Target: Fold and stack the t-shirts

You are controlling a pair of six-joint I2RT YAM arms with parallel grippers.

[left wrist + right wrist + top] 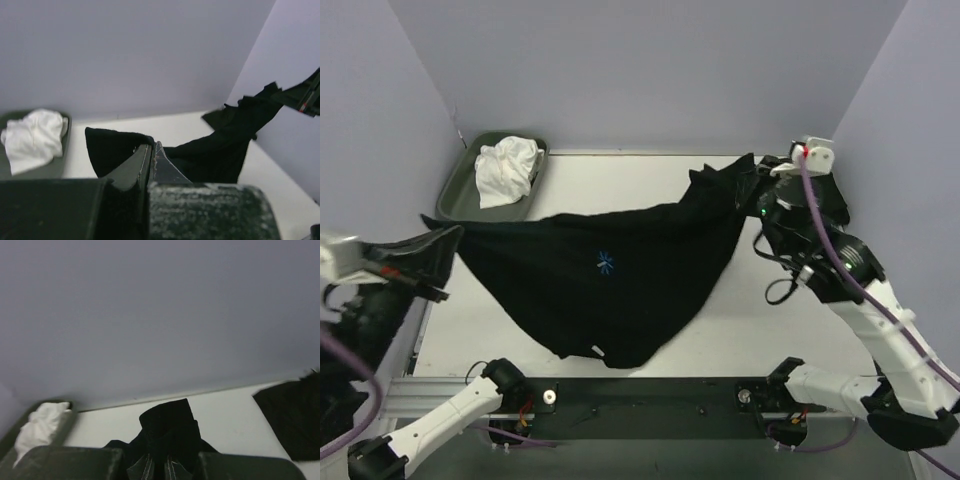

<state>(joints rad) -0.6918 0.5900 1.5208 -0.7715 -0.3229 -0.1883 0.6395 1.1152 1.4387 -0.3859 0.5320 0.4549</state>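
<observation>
White cloth (507, 170) in grey-green tray (455, 190); left tool (154, 150) and right tool (159, 465) both closed on black t-shirt (610, 290).

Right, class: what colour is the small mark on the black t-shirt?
Blue; the mark on the t-shirt shows best in the top external view.

Left arm (360, 300): cropped by left edge, top view;
Right gripper (157, 467): tips buried in shirt (167, 432) folds;
Tray (45, 170): cut off at left edge, left wrist view;
Mark (605, 263): too small to read;
White cloth (507, 168): kind unclear
</observation>
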